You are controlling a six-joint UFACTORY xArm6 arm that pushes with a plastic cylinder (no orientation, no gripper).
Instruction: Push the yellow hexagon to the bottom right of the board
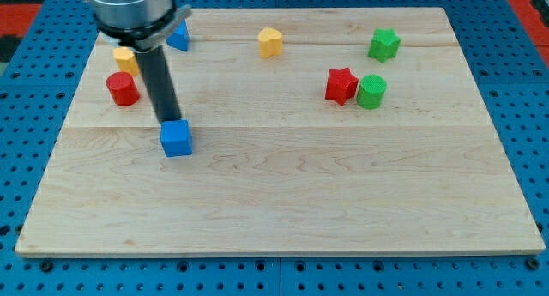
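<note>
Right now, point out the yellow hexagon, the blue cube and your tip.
yellow hexagon [125, 59]: camera view, its visible top face beside the rod.
blue cube [177, 139]: camera view, front face.
my tip [171, 122]: camera view, rod's very end, at the cube's top edge.

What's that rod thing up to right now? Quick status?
My tip at blue cube's top edge. Yellow hexagon far left, beside red cylinder, untouched. Blue cube lies roughly toward the bottom-right.
</note>
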